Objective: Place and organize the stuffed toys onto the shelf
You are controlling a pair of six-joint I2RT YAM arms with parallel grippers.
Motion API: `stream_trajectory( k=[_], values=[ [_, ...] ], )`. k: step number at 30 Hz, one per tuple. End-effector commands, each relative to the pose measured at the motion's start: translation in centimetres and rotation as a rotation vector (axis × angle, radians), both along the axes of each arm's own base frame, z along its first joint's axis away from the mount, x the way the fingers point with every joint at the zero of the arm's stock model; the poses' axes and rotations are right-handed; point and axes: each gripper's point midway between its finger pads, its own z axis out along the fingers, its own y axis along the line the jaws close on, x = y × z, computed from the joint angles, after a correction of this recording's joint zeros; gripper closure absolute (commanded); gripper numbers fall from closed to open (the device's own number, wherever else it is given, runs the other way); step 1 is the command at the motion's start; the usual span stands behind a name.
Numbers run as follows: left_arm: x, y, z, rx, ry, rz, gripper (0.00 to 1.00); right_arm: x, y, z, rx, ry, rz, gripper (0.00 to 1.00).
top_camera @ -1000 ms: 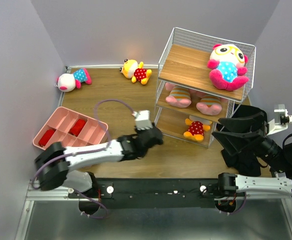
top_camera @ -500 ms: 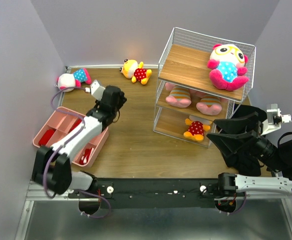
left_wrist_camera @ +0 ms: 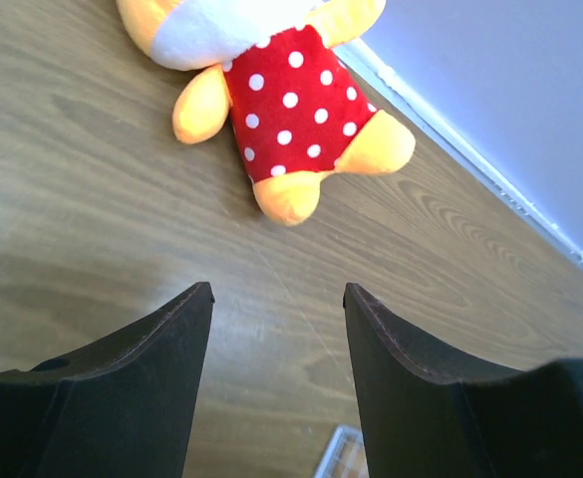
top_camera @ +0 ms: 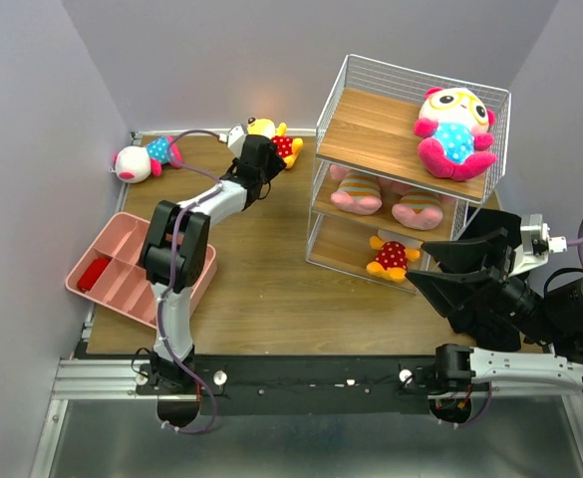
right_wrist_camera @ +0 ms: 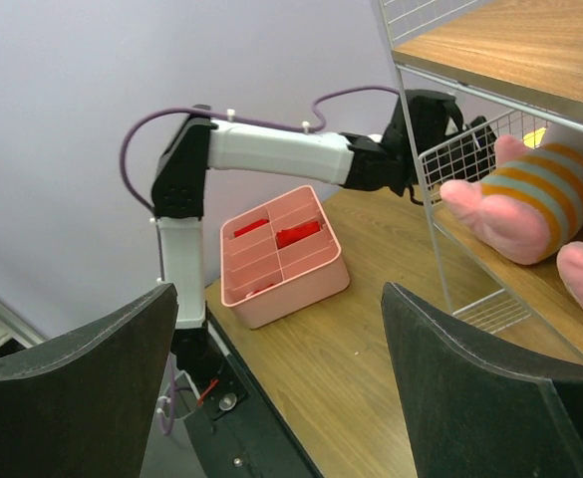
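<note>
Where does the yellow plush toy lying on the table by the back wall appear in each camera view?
Top external: the yellow toy lies back centre, left of the shelf, at the left gripper.
Left wrist: top centre, beyond the open left gripper.
Right wrist: cannot tell; only a yellow glimpse through the shelf mesh.
Shared landmark: the wooden table.

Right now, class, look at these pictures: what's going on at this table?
A robot is putting stuffed toys on a shelf. Four are on it: a white-faced toy on top, two striped pigs in the middle, a yellow toy at the bottom. The left claw is open, just short of a second yellow toy lying at the far edge of the table. In the far left corner lies another white-faced toy. The right claw hangs open and empty beside the shelf.
</note>
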Motion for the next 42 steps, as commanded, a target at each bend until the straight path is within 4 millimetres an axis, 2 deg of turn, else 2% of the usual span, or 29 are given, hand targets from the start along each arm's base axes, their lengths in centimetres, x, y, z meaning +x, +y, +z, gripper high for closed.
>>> stream_trajectory(
  k=[1, 4, 11, 13, 14, 17, 19, 22, 23, 24, 25, 26, 27, 28, 29, 30, 31, 32, 33, 34, 35, 36, 37, 38, 39, 40, 41, 42],
  values=[
    [3.6, -1.6, -1.4, 0.056, -0.087, -0.079, 0.36, 0.2, -0.5, -0.2, 0.012, -0.017, -0.017, 0.1],
    [5.0, -2.1, -3.2, 0.078, -0.058, -0.085, 0.36, 0.4, -0.7, -0.5, 0.01, -0.017, -0.028, 0.1],
    [7.2, -2.9, -6.0, 0.077, -0.042, -0.078, 0.33, 0.6, -1.2, -0.6, 0.016, -0.028, -0.045, 0.1],
    [7.8, -3.0, -5.8, 0.083, -0.043, -0.076, 0.33, 1.0, -1.5, -1.0, -0.003, -0.026, -0.072, 0.1],
    [8.0, -3.1, -6.4, 0.087, -0.034, -0.075, 0.36, 1.1, -1.6, -1.2, -0.006, -0.02, -0.082, 0.1],
    [8.3, -2.9, -6.6, 0.085, -0.033, -0.06, 0.51, 1.3, -1.9, -1.5, -0.004, -0.016, -0.096, 0.1],
    [8.2, -2.5, -6.6, 0.098, -0.026, -0.045, 0.56, 1.3, -2.2, -1.3, 0.009, -0.019, -0.099, 0.1],
    [8.0, -2.0, -6.7, 0.122, -0.023, -0.043, 0.7, 1.3, -2.4, -1.2, 0.009, -0.018, -0.102, 0.1],
    [8.0, -1.9, -6.4, 0.126, -0.026, -0.045, 0.82, 1.3, -2.4, -1.3, 0.007, -0.017, -0.101, 0.1],
    [7.8, -1.6, -6.2, 0.13, -0.025, -0.048, 0.91, 1.3, -2.5, -1.2, 0.01, -0.015, -0.102, 0.1],
    [7.3, -1.4, -6.7, 0.146, -0.013, -0.056, 1.0, 1.3, -2.5, -1.2, 0.009, -0.014, -0.102, 0.1],
    [7.1, -1.3, -5.5, 0.149, -0.028, -0.057, 1.0, 1.3, -2.5, -1.3, 0.01, -0.011, -0.103, 0.1],
    [6.8, -1.1, -5.2, 0.162, -0.031, -0.064, 1.0, 1.3, -2.4, -1.3, 0.01, -0.01, -0.099, 0.1],
    [6.0, -0.7, -5.7, 0.19, -0.014, -0.073, 1.0, 1.2, -2.4, -1.2, 0.014, -0.007, -0.095, 0.1],
    [5.6, -0.4, -3.9, 0.198, -0.034, -0.071, 1.0, 1.2, -2.4, -1.1, 0.017, -0.007, -0.093, 0.1],
    [5.2, 0.0, -3.5, 0.213, -0.033, -0.066, 1.0, 1.2, -2.4, -1.0, 0.016, -0.008, -0.092, 0.1],
    [4.2, 0.5, -4.1, 0.238, -0.004, -0.074, 1.0, 1.2, -2.3, -1.0, 0.011, -0.007, -0.092, 0.1],
    [3.6, 1.1, -2.2, 0.263, -0.023, -0.075, 1.0, 1.2, -2.4, -1.1, 0.01, -0.002, -0.097, 0.1],
    [3.0, 1.5, -1.7, 0.282, -0.018, -0.076, 1.0, 1.3, -2.4, -1.2, 0.006, 0.002, -0.101, 0.1],
    [1.4, 2.3, -2.9, 0.313, 0.031, -0.08, 1.0, 1.3, -2.4, -1.2, 0.007, 0.006, -0.103, 0.1],
    [0.6, 2.8, -0.7, 0.326, 0.006, -0.077, 1.0, 1.3, -2.3, -1.3, 0.007, 0.006, -0.101, 0.1],
    [-0.2, 3.3, -0.3, 0.339, 0.006, -0.079, 1.0, 1.3, -2.4, -1.3, 0.008, 0.007, -0.102, 0.1],
    [-2.1, 4.3, -1.8, 0.374, 0.069, -0.083, 1.0, 1.3, -2.4, -1.3, 0.01, 0.011, -0.098, 0.1],
    [-3.1, 4.6, 0.1, 0.376, 0.05, -0.088, 1.0, 1.2, -2.3, -1.2, 0.011, 0.012, -0.093, 0.1],
    [-4.1, 5.1, 0.1, 0.411, 0.067, -0.109, 1.0, 1.1, -2.3, -1.3, 0.009, 0.014, -0.086, 0.1],
    [-6.2, 6.0, -1.5, 0.445, 0.144, -0.124, 1.0, 1.0, -2.2, -1.3, 0.006, 0.023, -0.079, 0.1],
    [-7.4, 6.5, -0.4, 0.448, 0.142, -0.125, 1.0, 0.9, -2.3, -1.4, 0.005, 0.028, -0.076, 0.1],
    [-8.6, 6.8, -0.5, 0.46, 0.158, -0.138, 1.0, 0.8, -2.3, -1.3, 0.006, 0.03, -0.068, 0.1]
  ],
)
